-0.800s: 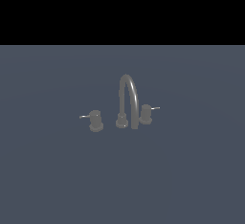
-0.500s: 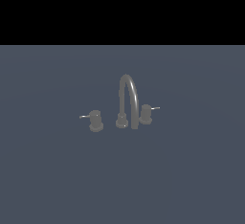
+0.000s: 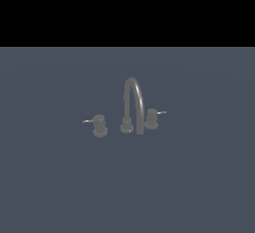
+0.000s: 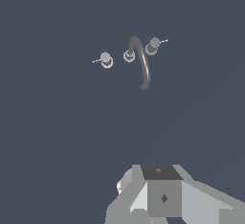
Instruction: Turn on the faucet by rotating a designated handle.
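- A flat, plain slate-blue surface (image 3: pixel 55 187) carries everything.
- The faucet (image 3: pixel 132 105) stands on it near the middle, its arched spout rising from a round base.
- The handle (image 3: pixel 99 125) sits at the exterior view's left of the spout, apart from it.
- A twin knob (image 3: pixel 152 119) sits on the spout's other side.

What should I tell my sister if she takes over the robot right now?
Gripper: only part of the hand shows in the wrist view; I cannot tell if it is open or shut. It holds nothing visible and is far from the tap.
Things: the tap stands on the grey floor. The knob to turn sits on the exterior view's left, its thin pin pointing left. The twin knob is on the other side.
Done: nothing is touched yet.
Left: reach the left knob, then turn it.
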Controlling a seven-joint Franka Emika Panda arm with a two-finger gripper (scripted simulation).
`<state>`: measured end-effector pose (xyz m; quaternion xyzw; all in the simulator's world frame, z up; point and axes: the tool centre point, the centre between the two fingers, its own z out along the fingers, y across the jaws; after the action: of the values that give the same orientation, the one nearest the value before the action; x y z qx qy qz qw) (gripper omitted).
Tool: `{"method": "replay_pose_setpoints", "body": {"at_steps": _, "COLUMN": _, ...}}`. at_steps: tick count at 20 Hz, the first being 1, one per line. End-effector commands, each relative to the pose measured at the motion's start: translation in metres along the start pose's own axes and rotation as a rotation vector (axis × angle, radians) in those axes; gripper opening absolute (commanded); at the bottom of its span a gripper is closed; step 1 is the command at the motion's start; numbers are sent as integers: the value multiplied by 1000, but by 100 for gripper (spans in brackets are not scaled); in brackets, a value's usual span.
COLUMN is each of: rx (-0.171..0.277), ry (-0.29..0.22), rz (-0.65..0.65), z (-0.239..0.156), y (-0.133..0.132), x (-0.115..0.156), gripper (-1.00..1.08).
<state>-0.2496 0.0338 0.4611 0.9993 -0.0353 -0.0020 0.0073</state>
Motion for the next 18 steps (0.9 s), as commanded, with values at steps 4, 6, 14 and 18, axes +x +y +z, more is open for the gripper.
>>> {"method": "replay_pose_setpoints", "body": {"at_steps": 4, "rx": 1, "ry": -1, "rz": 98, "z": 30, "y": -18, "x": 9, "gripper": -100}}
{"method": "replay_pose_setpoints", "body": {"at_steps": 6, "rx": 2, "ry": -1, "rz": 142, "z": 44, "y": -27, "x": 14, "gripper": -100}}
{"method": "replay_pose_setpoints", "body": {"at_steps": 14, "rx": 5, "ry": -3, "rz": 318, "z": 98, "y": -57, "x": 36, "gripper": -100}}
{"method": "replay_pose_setpoints", "body": {"at_steps": 18, "rx": 7, "ry": -4, "rz": 405, "z": 126, "y": -71, "x": 50, "gripper": -100}}
